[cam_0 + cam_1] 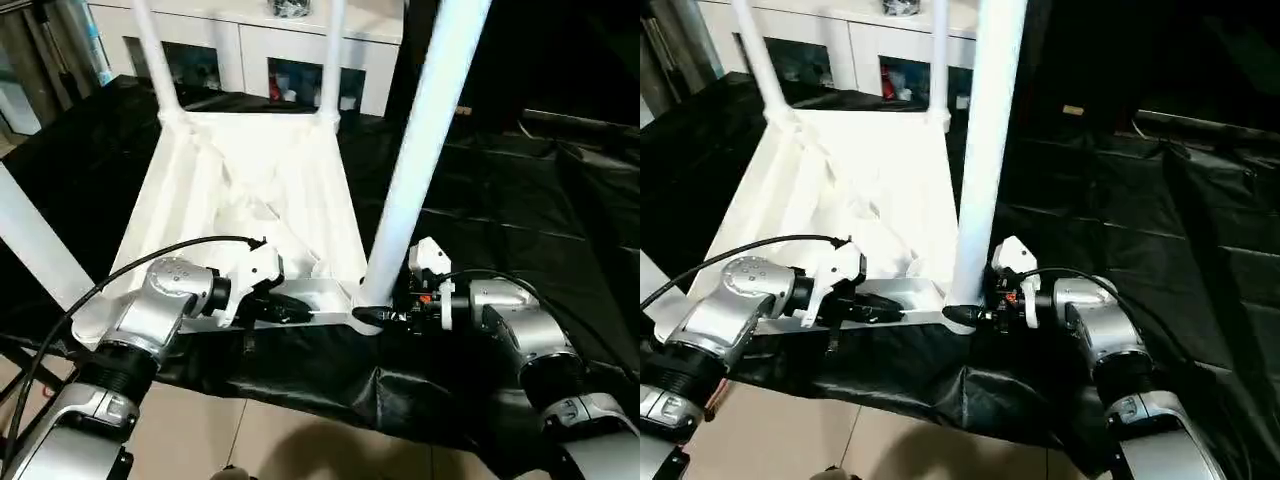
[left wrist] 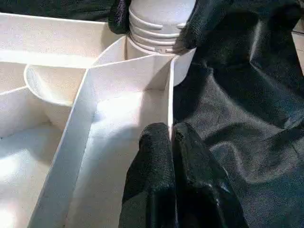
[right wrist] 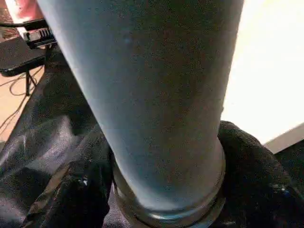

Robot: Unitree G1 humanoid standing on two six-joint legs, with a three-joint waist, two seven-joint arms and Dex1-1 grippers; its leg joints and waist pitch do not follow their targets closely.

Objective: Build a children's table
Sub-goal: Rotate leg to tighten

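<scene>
Black rubber on white plastic: the left gripper is pinched tight on the thin near rim of the children's table, its two fingers pressed together over the wall, one either side. The right gripper stands at the base of the near right leg, one dark finger on each flank of the leg just above its ribbed collar; the jaws are spread about as wide as the leg, and whether they are truly squeezing it I cannot tell.

The table lies upside down on a black cloth, ribbed underside up, its near edge at the six o'clock side of the head view. Count the legs: four, all standing up from the corner sockets. The near right one rises toward one o'clock from the socket at the right gripper. The near left leg leans out toward nine o'clock. The two far legs stand at eleven and twelve o'clock.

Two silver forearms reach in from five and seven o'clock, a black cable looping over the left one. Behind the table, at twelve o'clock, sits one white cabinet with glass fronts.
</scene>
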